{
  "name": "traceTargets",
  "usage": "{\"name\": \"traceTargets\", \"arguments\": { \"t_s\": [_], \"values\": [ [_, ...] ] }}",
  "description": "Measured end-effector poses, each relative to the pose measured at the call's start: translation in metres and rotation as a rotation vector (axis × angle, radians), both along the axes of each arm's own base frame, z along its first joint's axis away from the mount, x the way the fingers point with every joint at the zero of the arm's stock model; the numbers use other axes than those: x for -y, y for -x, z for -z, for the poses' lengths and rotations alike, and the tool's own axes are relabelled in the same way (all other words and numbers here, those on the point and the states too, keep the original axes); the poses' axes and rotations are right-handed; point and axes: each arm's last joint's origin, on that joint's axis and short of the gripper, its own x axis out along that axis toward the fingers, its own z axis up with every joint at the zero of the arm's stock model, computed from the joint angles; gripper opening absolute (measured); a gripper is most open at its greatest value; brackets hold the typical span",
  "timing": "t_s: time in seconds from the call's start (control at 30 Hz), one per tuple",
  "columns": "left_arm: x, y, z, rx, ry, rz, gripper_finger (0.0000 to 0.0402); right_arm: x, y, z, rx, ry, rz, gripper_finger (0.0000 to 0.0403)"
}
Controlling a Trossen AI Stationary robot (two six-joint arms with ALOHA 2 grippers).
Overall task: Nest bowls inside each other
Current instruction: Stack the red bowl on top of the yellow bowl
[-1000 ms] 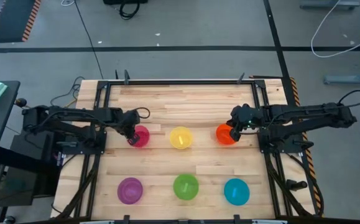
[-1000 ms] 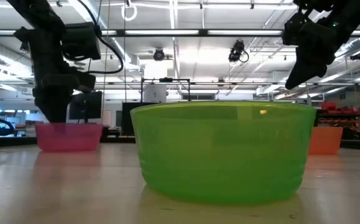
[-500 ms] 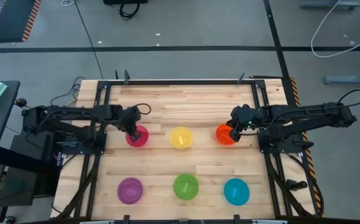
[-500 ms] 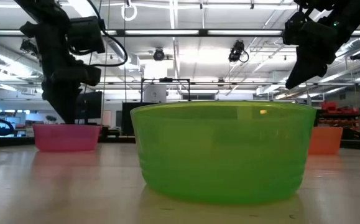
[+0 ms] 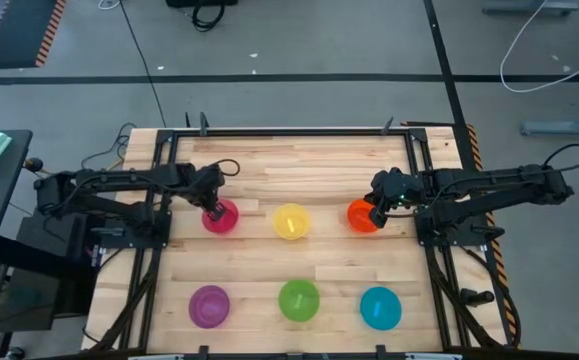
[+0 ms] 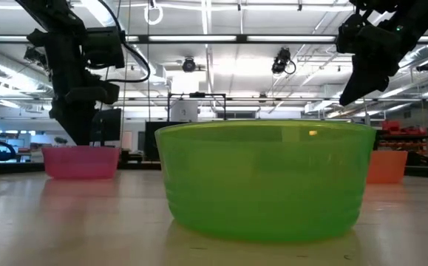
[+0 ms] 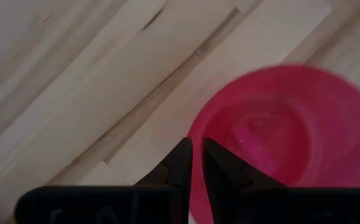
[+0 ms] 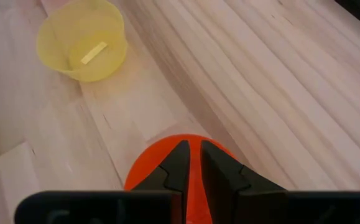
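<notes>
Six bowls stand upright on their bases on the wooden table: pink [image 5: 223, 219], yellow [image 5: 291, 222] and orange [image 5: 359, 218] in the far row, purple [image 5: 209, 306], green [image 5: 299, 300] and blue [image 5: 380, 308] in the near row. My left gripper [image 5: 212, 208] points down at the pink bowl [image 7: 279, 124] and is shut on it. My right gripper [image 5: 376, 210] stands over the orange bowl [image 8: 148, 171] and holds nothing. The low view has the green bowl [image 6: 265, 177] in front, with pink [image 6: 80, 162] and orange [image 6: 386, 166] behind it. My left gripper [image 7: 195, 146] pinches the pink bowl's rim [image 7: 193, 127] on the bowl's far-left side, one finger inside the bowl and one outside, coming from above. The bowl sits upright on the table. My right gripper [image 8: 193, 148] hovers above the orange bowl, holding nothing, coming slanting from above. The bowl sits upright on the table.
The yellow bowl [image 8: 83, 40], with a small pale strip lying inside it, stands between the pink and orange bowls. Dark metal frames run along the table's left and right edges [image 5: 159, 250]. Bare wood lies between the two rows and behind the far row.
My left gripper has shifted a little toward the far edge over the pink bowl's rim, and its wrist has turned. The pink bowl stays on the table. My right arm has kept still.
</notes>
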Motion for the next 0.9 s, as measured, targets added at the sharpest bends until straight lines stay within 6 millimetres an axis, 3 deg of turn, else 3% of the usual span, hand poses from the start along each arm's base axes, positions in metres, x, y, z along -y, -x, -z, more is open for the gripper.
{"name": "traceTargets", "arguments": {
  "t_s": [0.9],
  "values": [
    [-0.012, 0.006, 0.0, -0.028, -0.03, -0.034, 0.0091, 0.0, 0.0, 0.0, 0.001, 0.0, 0.0, 0.0048]
  ]
}}
